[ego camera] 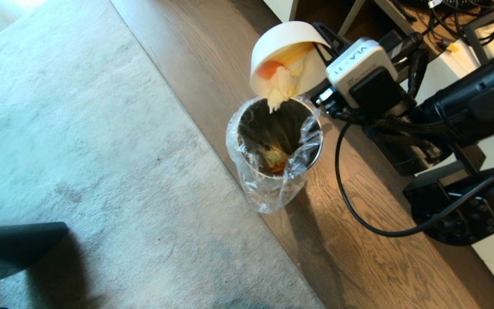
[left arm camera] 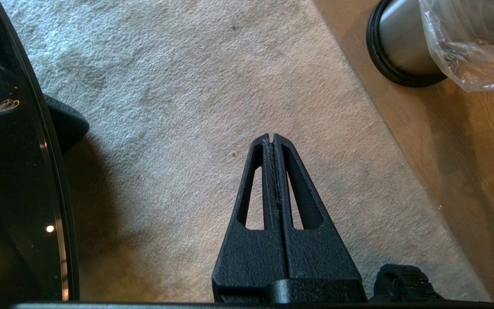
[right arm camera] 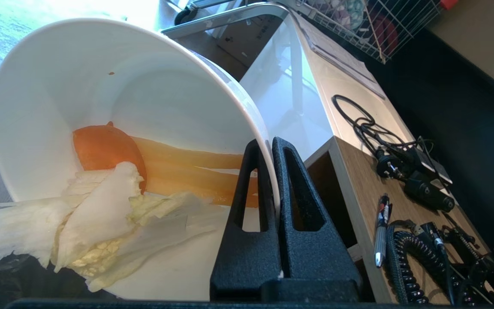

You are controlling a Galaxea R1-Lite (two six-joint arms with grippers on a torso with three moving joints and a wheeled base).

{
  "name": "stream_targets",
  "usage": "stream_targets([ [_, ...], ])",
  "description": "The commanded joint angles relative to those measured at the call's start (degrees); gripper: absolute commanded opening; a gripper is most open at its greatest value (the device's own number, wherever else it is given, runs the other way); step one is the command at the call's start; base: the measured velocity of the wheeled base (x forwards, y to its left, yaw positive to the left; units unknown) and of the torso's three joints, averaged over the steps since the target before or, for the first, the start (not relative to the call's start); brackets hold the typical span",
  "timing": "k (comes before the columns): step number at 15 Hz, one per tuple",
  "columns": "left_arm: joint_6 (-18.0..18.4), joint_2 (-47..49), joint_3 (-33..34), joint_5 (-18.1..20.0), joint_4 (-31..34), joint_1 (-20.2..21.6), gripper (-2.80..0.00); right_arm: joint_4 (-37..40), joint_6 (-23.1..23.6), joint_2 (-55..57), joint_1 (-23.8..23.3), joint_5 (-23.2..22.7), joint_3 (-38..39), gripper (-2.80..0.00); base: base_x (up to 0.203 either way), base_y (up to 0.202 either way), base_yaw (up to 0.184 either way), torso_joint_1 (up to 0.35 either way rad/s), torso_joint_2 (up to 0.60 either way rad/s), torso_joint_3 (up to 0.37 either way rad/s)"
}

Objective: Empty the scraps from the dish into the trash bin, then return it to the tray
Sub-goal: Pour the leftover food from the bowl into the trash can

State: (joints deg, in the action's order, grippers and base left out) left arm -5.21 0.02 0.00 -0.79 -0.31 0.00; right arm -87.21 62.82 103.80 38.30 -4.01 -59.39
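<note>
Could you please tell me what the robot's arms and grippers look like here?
The right arm is matte black, with braided sleeving and a thin black cable looping below. A white-and-black wrist module reads "VLA-11". Both the right gripper and left gripper have textured black tapered fingers with long cut-out slots.

Carpet (ego camera: 79, 128) beside the trash bin (ego camera: 272, 137) looks open; desk (right arm camera: 384, 189) crowds behind.

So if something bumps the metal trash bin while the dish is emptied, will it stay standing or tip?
The trash bin is probably easy to tip: it is narrow, tall and nearly empty, so likely light. Its dark base ring sits on smooth wood, so it may slide first. The loose liner looks floppy and would not steady it.
</note>
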Motion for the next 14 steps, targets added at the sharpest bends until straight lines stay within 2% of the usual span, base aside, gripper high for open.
stream_targets([
  [1,-0.1,0.0,0.0,0.0,0.0,0.0,-2.8,-2.3,0.5,-0.6,0.0,0.0,-0.3,-2.8,0.0,0.0,0.0,0.0,0.0,0.0],
  [10,-0.1,0.0,0.0,0.0,0.0,0.0,-2.8,-2.4,0.5,-4.8,0.1,-2.0,-0.3,-2.8,0.0,0.0,0.0,0.0,0.0,0.0],
  [14,-0.1,0.0,0.0,0.0,0.0,0.0,-2.8,-2.4,0.0,-6.0,2.0,-2.1,-0.4,-2.8,0.0,0.0,0.0,0.0,0.0,0.0],
])
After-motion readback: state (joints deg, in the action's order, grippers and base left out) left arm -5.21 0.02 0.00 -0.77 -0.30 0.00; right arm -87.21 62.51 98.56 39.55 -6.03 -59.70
